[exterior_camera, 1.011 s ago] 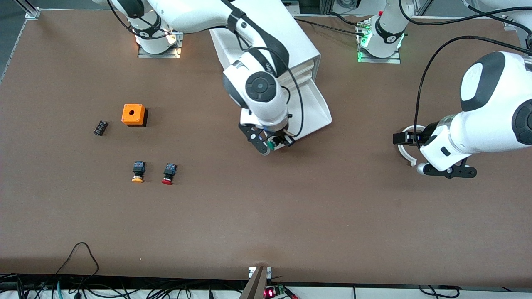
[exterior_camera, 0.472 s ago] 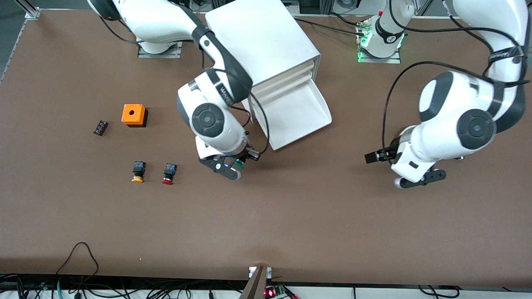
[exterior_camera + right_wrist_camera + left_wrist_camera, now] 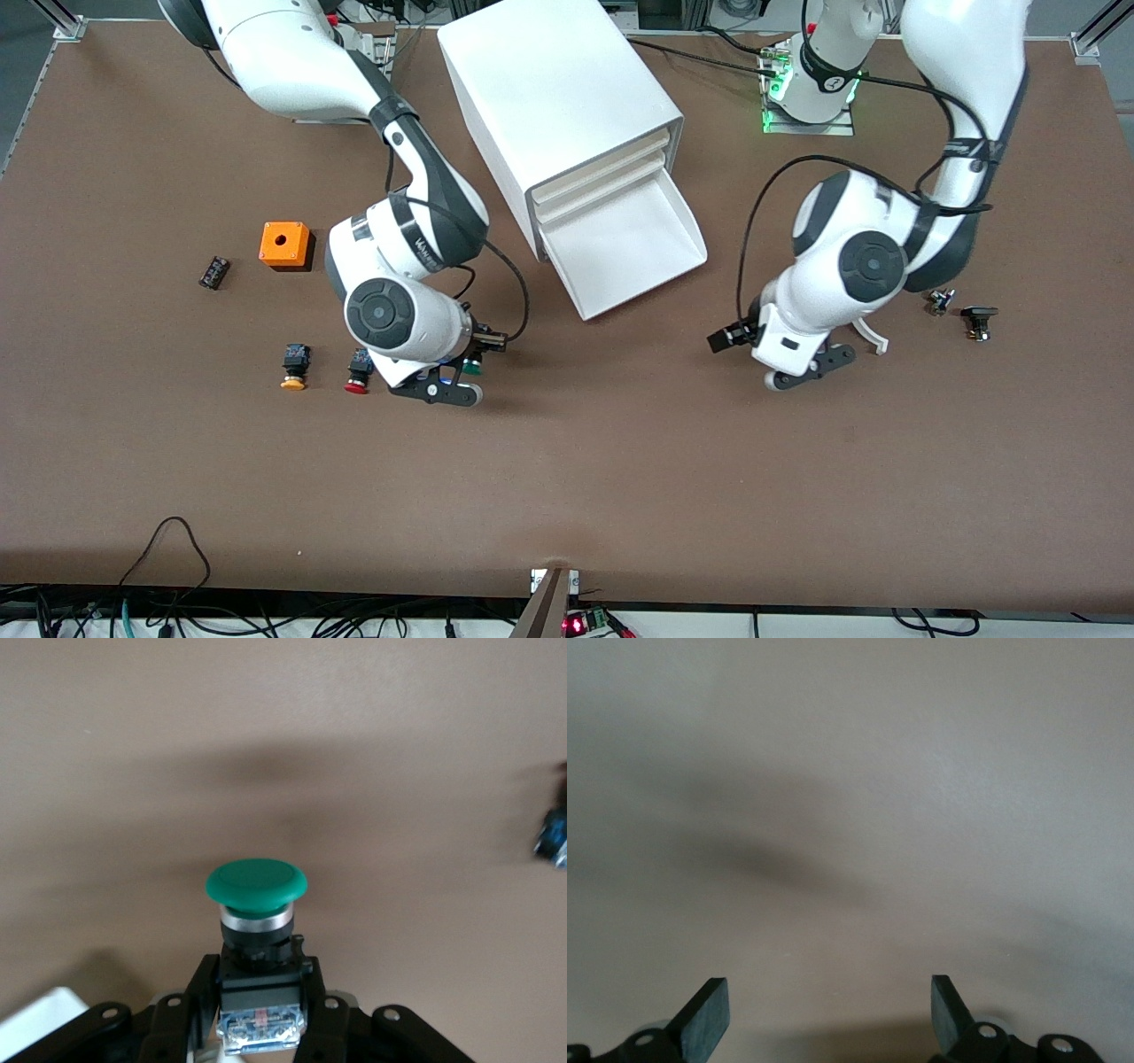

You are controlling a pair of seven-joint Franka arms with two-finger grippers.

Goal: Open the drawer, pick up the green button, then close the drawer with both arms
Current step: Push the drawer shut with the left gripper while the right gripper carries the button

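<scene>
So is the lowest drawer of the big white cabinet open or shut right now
Open. The shallow white drawer juts out from the white cabinet toward the front camera, inside showing bare; the two above sit flush.

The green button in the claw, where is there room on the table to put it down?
The right claw holds the green button over bare table beside the red button. That spot is crowded: the orange button lies close too. Roomier is the bare stretch between the open drawer and the front camera. The open left claw hangs over bare table.

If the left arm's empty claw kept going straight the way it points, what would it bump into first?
Probably just the bare table. The left gripper has its fingers open, and its wrist view shows only brown tabletop ahead, though how far off is unclear.
</scene>
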